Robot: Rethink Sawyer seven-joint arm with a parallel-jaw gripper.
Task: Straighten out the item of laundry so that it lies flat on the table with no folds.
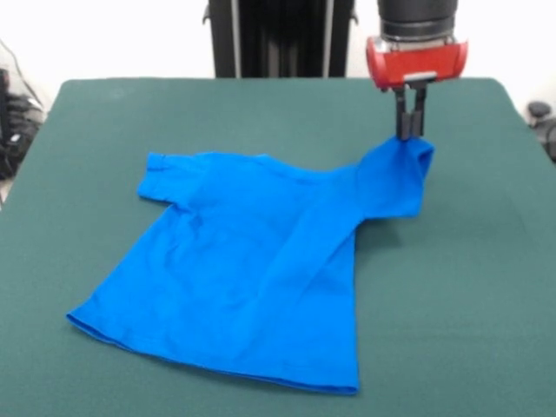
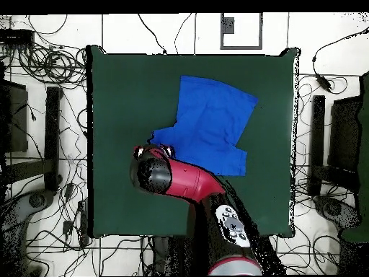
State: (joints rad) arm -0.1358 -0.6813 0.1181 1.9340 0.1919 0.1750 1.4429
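Cloth items: 1, a bright blue short-sleeved T-shirt [image 1: 252,269], the only fabric in view.
Tables: 1, a large rectangular table [image 1: 486,287] with a dark green felt-like top and rounded corners.
Arms: 1, red and black, carrying 1 gripper [image 1: 410,132].
Writing: no readable brand, label or print was visible on the shirt, the table or the arm.
Shirt material: thin, plain, uniform blue fabric; soft diagonal creases ran from the lifted sleeve toward the hem.
Shirt shape: body spread mostly flat with the hem toward the front camera; 1 sleeve lay flat at the left of the front view; the other sleeve, at the right, was pulled up into a peak.
Shirt location: near the middle of the table, well inside every edge.
Gripper state: 2 dark fingers [image 1: 403,117] stood close together, pinched on the top of the raised sleeve.
Gripper housing: red, rounded, below a black cylindrical wrist.
Overhead view: the arm's red and black links [image 2: 180,179] covered the gripper and the shirt's held sleeve.
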